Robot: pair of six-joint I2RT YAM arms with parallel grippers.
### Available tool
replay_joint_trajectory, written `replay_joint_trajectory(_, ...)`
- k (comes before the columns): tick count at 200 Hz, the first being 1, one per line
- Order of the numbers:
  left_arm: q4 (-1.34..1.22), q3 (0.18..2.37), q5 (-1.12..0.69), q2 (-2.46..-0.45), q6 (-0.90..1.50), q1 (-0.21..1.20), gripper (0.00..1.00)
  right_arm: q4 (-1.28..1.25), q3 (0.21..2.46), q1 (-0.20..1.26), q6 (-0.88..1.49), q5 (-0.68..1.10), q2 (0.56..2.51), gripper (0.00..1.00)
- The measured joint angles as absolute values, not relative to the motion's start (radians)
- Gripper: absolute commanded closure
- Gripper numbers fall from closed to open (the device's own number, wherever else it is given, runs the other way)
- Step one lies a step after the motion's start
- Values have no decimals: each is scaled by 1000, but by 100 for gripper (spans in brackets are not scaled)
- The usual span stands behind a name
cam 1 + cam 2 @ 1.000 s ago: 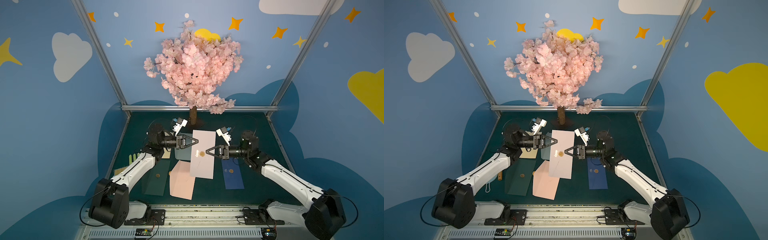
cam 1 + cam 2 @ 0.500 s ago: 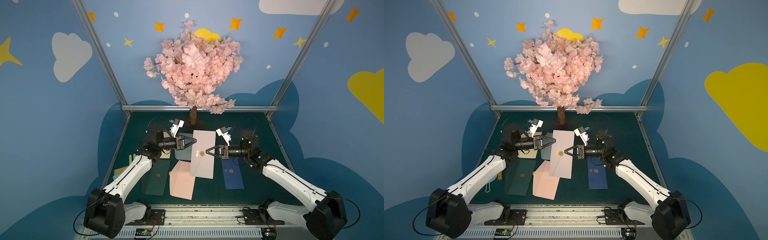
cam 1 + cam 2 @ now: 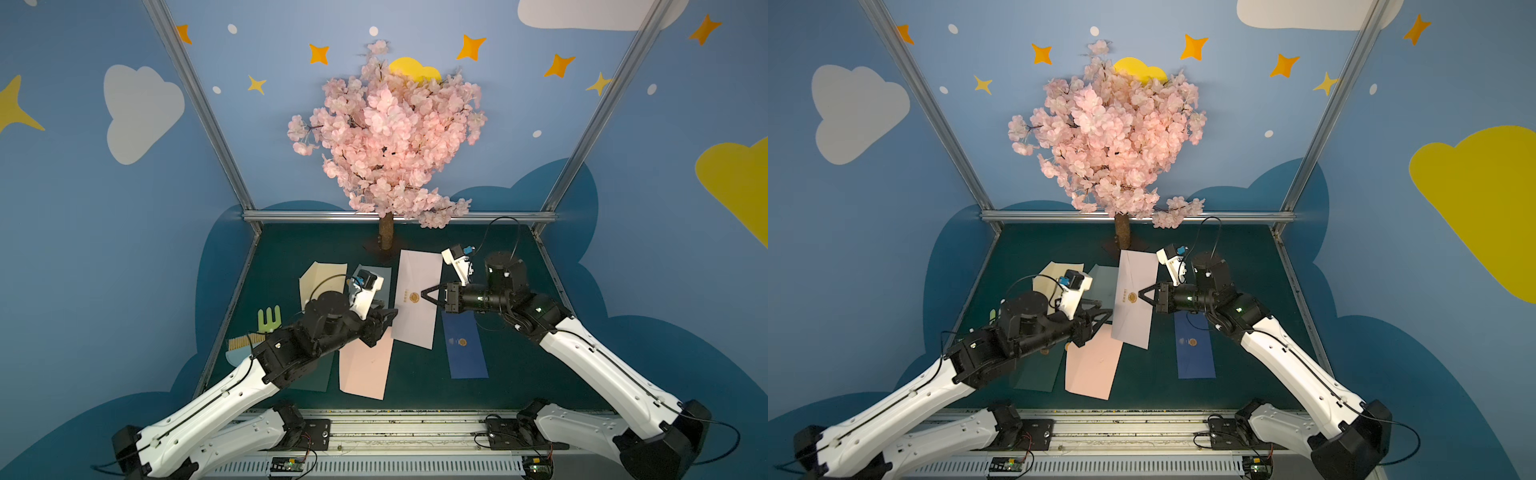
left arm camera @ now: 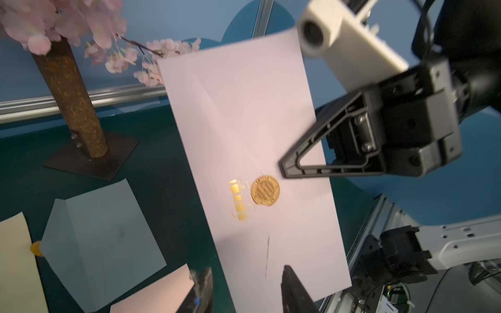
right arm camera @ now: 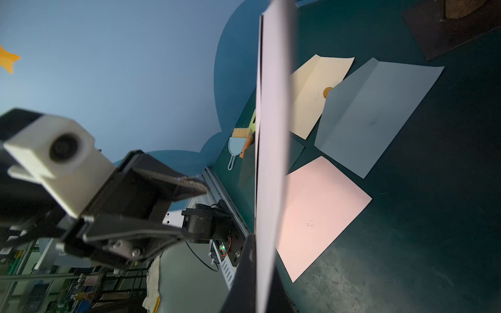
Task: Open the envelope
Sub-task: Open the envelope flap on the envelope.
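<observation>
A pale lilac envelope [image 3: 415, 307] [image 3: 1134, 311] with a gold seal [image 4: 265, 190] hangs upright above the green table [image 3: 511, 374] in both top views. Its pointed flap lies flat, with the seal at its tip. My right gripper [image 3: 424, 293] [image 5: 261, 271] is shut on the envelope's right edge, close to the seal, and the right wrist view shows the envelope [image 5: 271, 135] edge-on. My left gripper [image 3: 386, 322] [image 4: 245, 281] stands open at the envelope's lower left edge. Its fingertips [image 4: 291, 281] are in front of that edge without touching it.
Flat on the table lie a pink envelope [image 3: 365, 365], a blue envelope [image 3: 465, 349], a dark green envelope [image 3: 316, 376], a grey-blue envelope [image 4: 103, 244] and a cream envelope [image 3: 320, 278]. A brush and dustpan [image 3: 245, 347] sit at the left edge. The blossom tree's trunk [image 3: 385, 237] stands at the back.
My left gripper has opened and let go of the envelope's left edge, then dropped back toward the table's front. The right gripper still holds the envelope in the same place.
</observation>
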State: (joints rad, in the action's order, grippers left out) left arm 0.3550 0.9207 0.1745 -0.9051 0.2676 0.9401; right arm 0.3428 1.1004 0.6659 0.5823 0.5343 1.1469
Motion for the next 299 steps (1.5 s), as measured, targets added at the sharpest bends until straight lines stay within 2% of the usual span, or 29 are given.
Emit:
replay_joint_trajectory(23, 371, 906, 423, -973, 229, 1096, 50, 393, 1144, 693, 579, 480, 1169, 100)
replay_joint_trajectory(43, 368, 907, 577, -1049, 199, 1169, 48, 430, 1184, 720, 575, 432, 1181, 100)
replay_joint_trajectory(79, 353, 907, 728, -1143, 169, 1194, 47, 465, 1224, 757, 576, 371, 1196, 100)
replay_joint_trajectory(121, 336, 932, 832, -1159, 160, 1199, 47, 480, 1228, 786, 587, 327, 1199, 100)
replay_joint_trajectory(176, 326, 955, 917, -1158, 163, 1199, 47, 492, 1228, 813, 598, 303, 1199, 100)
replay_joint_trajectory(248, 250, 841, 863, -1031, 163, 1225, 45, 543, 1288, 817, 594, 239, 1208, 100)
replay_joint_trajectory(299, 195, 836, 857, -1052, 155, 1246, 45, 563, 1327, 826, 590, 199, 1237, 100)
